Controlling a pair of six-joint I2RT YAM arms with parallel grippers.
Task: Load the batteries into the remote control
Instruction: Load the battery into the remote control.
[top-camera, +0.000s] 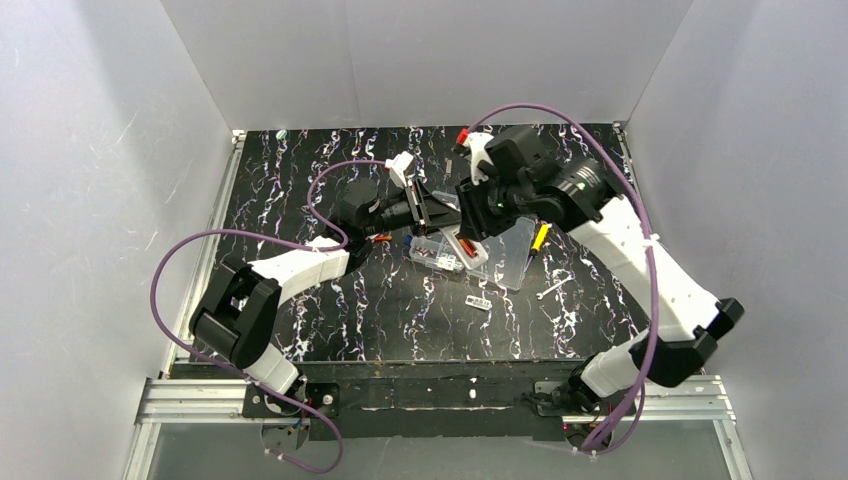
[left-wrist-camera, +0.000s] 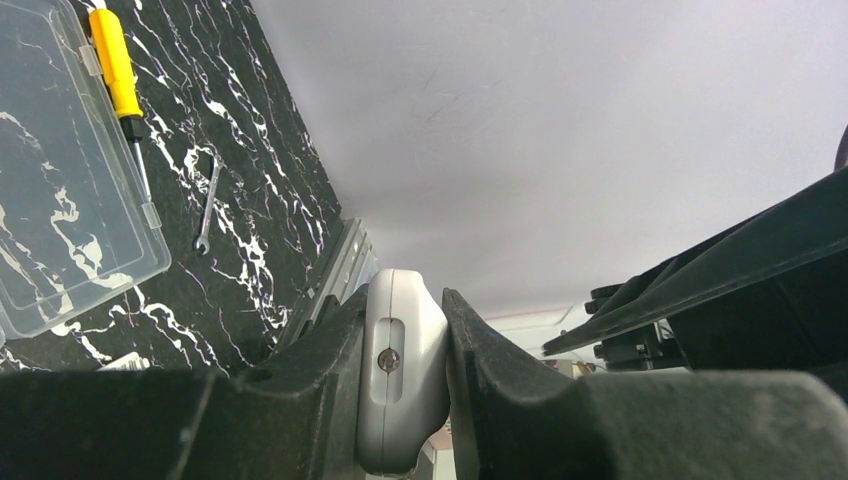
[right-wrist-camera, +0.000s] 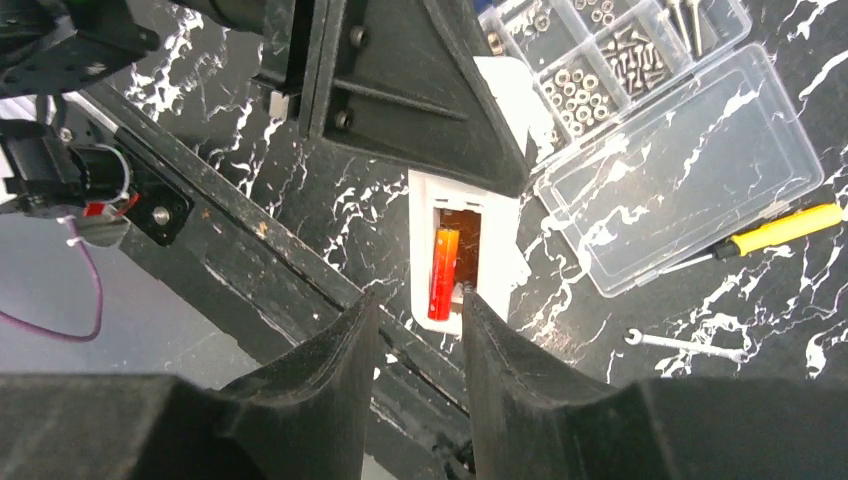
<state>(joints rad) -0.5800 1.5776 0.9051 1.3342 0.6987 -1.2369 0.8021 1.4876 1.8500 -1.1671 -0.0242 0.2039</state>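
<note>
My left gripper (left-wrist-camera: 402, 305) is shut on the white remote control (left-wrist-camera: 400, 370) and holds it above the table. In the right wrist view the remote (right-wrist-camera: 500, 260) shows its brownish recess facing up, with one red-orange battery (right-wrist-camera: 443, 272) lying in the recess's left side. The left gripper's black finger (right-wrist-camera: 420, 90) covers the remote's far end. My right gripper (right-wrist-camera: 420, 300) is open and empty just over the remote's near end, its right fingertip (right-wrist-camera: 468, 295) at the recess edge beside the battery. In the top view both grippers (top-camera: 455, 215) meet over the table's middle.
A clear compartment box (right-wrist-camera: 600, 50) with screws and nuts lies beside the remote, its lid (right-wrist-camera: 690, 170) open flat. A yellow screwdriver (right-wrist-camera: 780, 225) and a small wrench (right-wrist-camera: 685, 345) lie to the right. A tiny white cover piece (top-camera: 479, 301) lies nearer the front.
</note>
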